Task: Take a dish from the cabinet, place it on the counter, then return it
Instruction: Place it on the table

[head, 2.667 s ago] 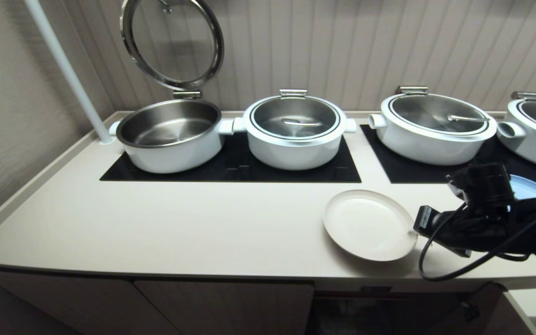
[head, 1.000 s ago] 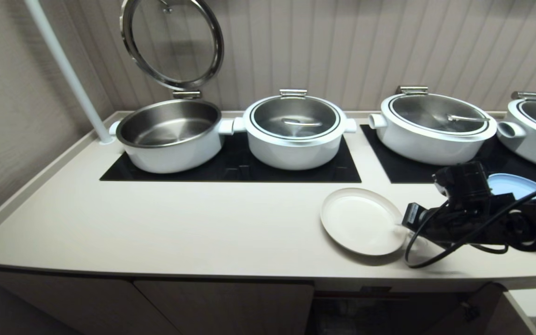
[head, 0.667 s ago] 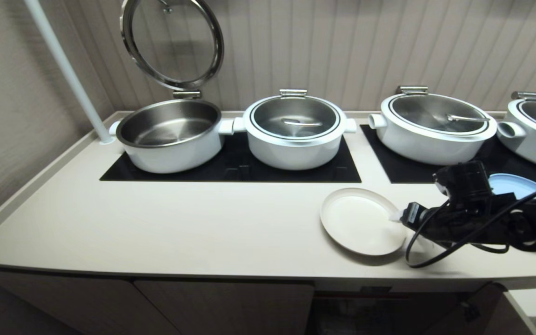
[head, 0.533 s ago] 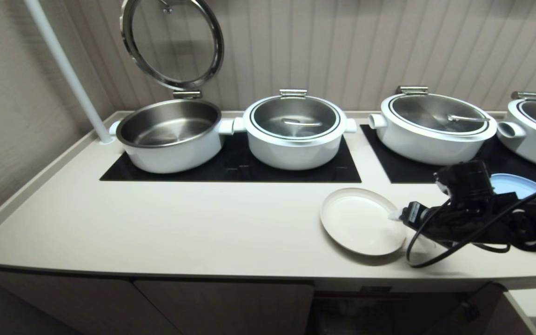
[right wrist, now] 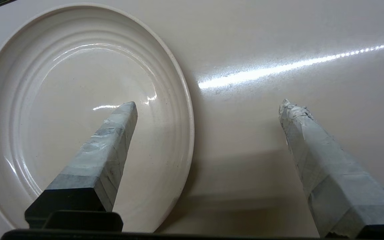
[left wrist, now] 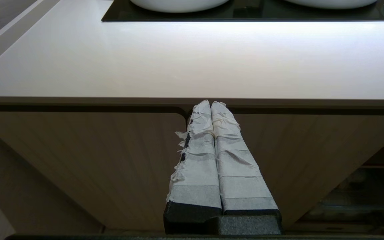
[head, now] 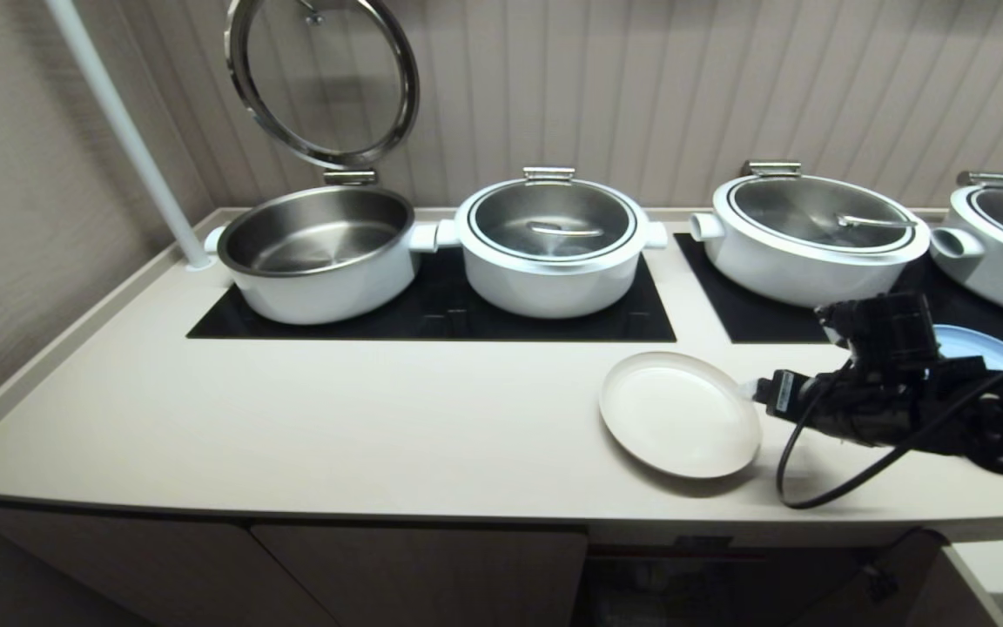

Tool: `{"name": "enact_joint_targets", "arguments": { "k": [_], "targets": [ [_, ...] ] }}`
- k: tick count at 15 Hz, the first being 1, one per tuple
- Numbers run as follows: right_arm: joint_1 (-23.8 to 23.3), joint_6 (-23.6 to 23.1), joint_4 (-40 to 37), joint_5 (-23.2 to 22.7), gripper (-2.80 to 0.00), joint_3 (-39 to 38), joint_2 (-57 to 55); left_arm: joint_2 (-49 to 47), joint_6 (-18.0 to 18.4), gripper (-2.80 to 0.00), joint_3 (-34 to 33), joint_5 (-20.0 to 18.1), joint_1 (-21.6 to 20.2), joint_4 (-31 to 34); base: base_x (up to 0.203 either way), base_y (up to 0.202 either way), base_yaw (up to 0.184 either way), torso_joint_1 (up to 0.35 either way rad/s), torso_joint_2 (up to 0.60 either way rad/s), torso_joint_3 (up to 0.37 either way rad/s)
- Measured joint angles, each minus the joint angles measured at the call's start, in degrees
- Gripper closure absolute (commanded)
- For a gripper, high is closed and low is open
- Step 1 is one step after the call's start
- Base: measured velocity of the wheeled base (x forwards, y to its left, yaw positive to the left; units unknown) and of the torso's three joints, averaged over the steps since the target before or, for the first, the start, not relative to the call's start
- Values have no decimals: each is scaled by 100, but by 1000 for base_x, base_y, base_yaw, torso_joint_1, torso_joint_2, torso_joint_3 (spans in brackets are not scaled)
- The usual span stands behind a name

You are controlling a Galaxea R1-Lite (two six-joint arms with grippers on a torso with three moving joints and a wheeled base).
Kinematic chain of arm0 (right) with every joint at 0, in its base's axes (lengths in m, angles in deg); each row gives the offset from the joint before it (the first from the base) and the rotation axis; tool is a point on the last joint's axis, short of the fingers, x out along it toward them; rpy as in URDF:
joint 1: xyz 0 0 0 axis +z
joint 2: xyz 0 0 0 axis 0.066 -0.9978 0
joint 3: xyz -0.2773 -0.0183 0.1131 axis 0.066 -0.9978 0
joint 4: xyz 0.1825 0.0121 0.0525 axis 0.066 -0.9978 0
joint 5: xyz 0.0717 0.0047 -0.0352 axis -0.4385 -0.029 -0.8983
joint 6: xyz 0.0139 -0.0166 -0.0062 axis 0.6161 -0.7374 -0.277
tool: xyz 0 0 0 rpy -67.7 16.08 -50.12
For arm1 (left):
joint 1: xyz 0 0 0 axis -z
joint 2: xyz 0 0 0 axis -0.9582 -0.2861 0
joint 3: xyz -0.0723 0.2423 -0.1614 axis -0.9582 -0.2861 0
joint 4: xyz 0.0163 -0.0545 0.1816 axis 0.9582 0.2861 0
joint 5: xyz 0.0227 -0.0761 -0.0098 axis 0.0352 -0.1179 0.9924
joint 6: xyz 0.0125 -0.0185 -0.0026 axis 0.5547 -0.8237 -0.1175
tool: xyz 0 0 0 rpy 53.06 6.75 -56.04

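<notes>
The dish (head: 680,414), a plain cream plate, lies flat on the counter (head: 380,418) near its front right. My right gripper (head: 752,399) hovers at the dish's right rim, open and holding nothing. In the right wrist view one taped finger (right wrist: 112,143) hangs over the dish (right wrist: 72,100) and the other finger (right wrist: 315,150) over bare counter (right wrist: 262,50). My left gripper (left wrist: 211,104) is shut and empty, parked low in front of a cabinet (left wrist: 78,150) door, just under the counter (left wrist: 178,60) edge. The cabinet (head: 423,575) doors show below the counter front.
Several white pots stand on black cooktop panels (head: 449,322) at the back; the leftmost pot (head: 319,252) has its glass lid (head: 323,78) raised. A blue plate (head: 976,344) lies behind my right arm. A white pole (head: 127,139) rises at the back left. A dark cabinet opening (head: 684,592) shows lower right.
My right gripper set the dish down flat, opened its fingers off the rim and drew back slightly to the right. The dish lies still; the left arm has not moved.
</notes>
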Motion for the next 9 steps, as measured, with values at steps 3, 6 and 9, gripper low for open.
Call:
{"name": "enact_joint_targets", "arguments": {
  "k": [3, 6, 9],
  "targets": [
    [0, -574, 738, 114, -280, -362, 98, 0, 0, 0, 0, 0, 0, 0, 0, 0, 0, 0, 0, 0],
    [17, -920, 1476, 114, 0, -806, 219, 0, 2, 0, 0, -2, 0, 0, 0, 0, 0, 0, 0, 0],
    [21, -1053, 1726, 110, 0, -1113, 371, 0, 0, 0, 0, 0, 0, 0, 0, 0, 0, 0, 0, 0]
  ]
}}
